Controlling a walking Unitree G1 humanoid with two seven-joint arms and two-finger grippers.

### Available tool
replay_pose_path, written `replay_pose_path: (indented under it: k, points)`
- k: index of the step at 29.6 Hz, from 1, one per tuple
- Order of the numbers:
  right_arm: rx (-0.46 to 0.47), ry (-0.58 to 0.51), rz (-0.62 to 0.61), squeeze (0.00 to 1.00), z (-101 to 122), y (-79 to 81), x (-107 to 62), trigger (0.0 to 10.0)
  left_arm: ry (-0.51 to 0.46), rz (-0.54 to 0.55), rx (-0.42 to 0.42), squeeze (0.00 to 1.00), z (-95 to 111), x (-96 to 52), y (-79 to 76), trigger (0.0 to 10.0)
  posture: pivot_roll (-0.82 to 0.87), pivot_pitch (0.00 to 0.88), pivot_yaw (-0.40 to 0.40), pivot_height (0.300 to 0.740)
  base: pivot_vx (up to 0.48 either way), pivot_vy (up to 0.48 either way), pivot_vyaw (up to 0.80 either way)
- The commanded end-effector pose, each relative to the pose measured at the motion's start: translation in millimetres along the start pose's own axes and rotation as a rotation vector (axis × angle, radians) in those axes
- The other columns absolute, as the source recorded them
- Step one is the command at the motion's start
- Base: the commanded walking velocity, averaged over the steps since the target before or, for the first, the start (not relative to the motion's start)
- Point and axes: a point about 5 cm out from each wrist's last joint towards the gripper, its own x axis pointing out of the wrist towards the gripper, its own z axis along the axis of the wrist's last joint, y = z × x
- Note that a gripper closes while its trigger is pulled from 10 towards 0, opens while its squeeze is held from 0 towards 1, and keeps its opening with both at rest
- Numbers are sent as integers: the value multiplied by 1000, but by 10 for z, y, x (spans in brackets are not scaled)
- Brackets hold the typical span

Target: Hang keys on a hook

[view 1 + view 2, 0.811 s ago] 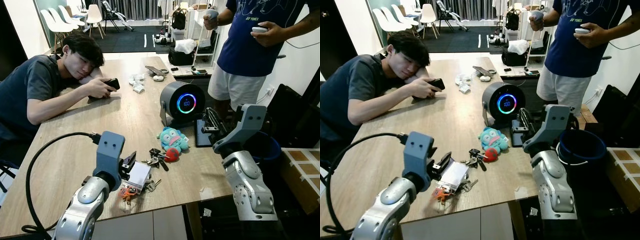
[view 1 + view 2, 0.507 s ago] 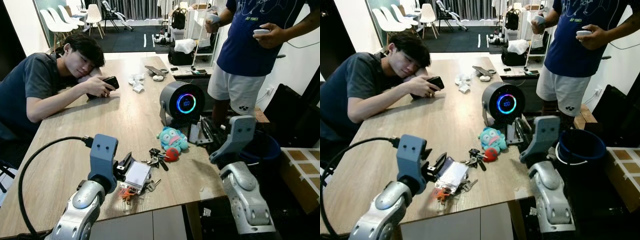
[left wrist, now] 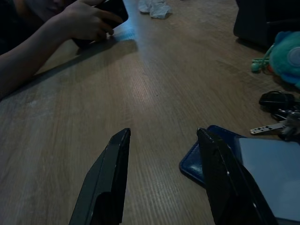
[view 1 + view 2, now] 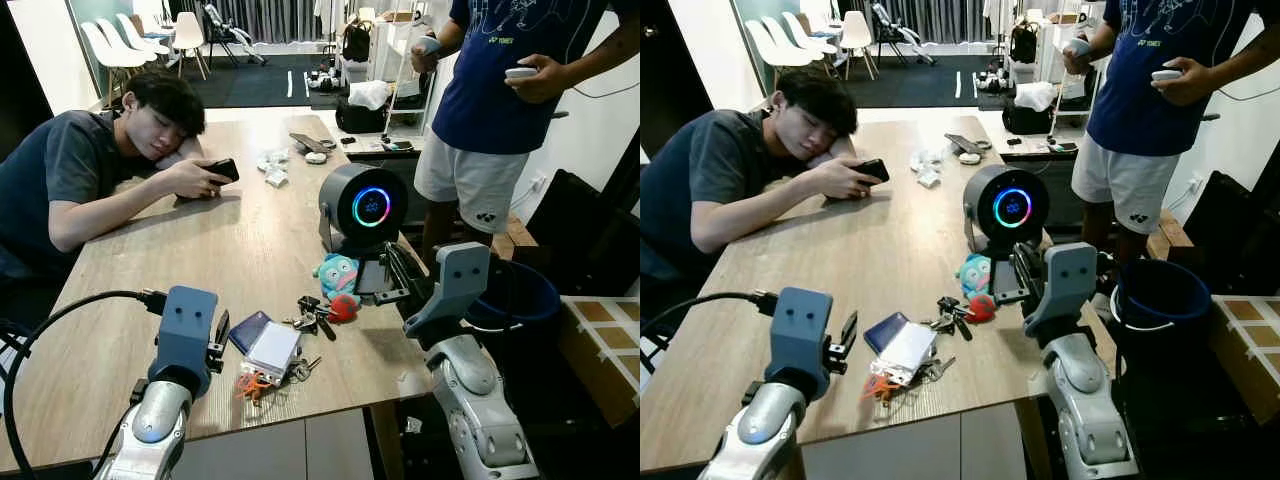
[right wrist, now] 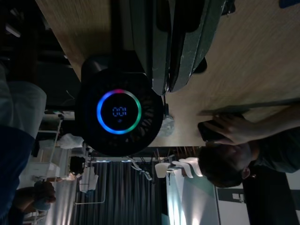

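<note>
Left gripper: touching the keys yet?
Apart. The left wrist view shows the left gripper open over bare table, with the keys off to one side, beyond its fingers.

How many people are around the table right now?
2: one in a grey T-shirt slumped over the wooden table on the left with a phone, one in a navy T-shirt standing at its far-right corner.

"100" on round fan display (image 4: 371,207)

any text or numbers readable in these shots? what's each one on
"100": glowing digits inside the coloured ring on the round black device, seen upside down in the right wrist view.
White print on the standing person's blue shirt: "YONEX".
Nothing readable on the keys or the white card.
</note>
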Motion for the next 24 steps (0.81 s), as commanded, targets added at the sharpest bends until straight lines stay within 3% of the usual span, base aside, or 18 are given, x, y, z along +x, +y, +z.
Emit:
replay_pose_path:
  k: [1, 24]
  points:
    - [0, -17, -6, 0, 10, 14, -19, 10000, 0, -7, 0, 0, -20, -33, -40, 10000, 94, 123, 40, 740, 0, 0, 0]
    - [23, -17, -3, 0, -19, 58, 8, 10000, -20, 5, -5, 0, 5, 12, -48, 10000, 99, 116, 34, 740, 0, 0, 0]
